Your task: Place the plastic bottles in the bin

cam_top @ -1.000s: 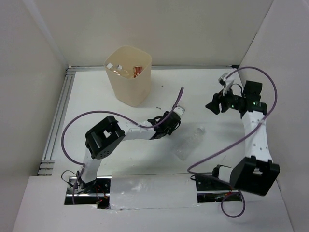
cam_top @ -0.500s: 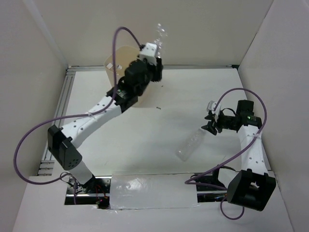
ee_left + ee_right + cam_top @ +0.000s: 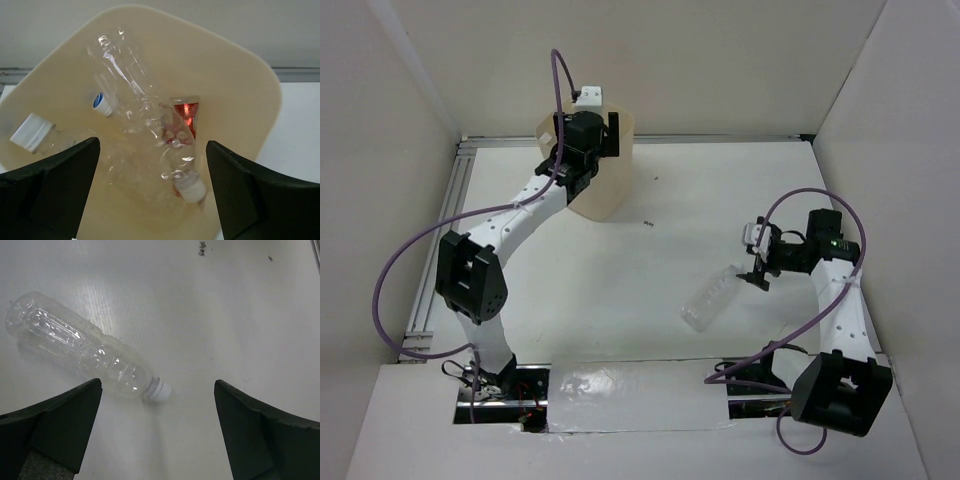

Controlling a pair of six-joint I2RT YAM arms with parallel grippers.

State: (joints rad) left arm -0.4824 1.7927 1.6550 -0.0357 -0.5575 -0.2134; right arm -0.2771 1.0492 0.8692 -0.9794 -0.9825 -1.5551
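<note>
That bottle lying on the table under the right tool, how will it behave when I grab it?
The bottle looks empty and clear, so probably very light. Its thin, ribbed wall will likely crumple under a firm squeeze. Lying on its side on the smooth table, it may roll or skid if nudged.

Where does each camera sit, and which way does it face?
Top: fixed above, behind the arms, facing down at the table; both arms show.
Left wrist: above the bin, facing down at bottles inside; open left claw shows.
Right wrist: facing down at the lying bottle; open right claw shows.
Top also shows bin, lying bottle.
</note>
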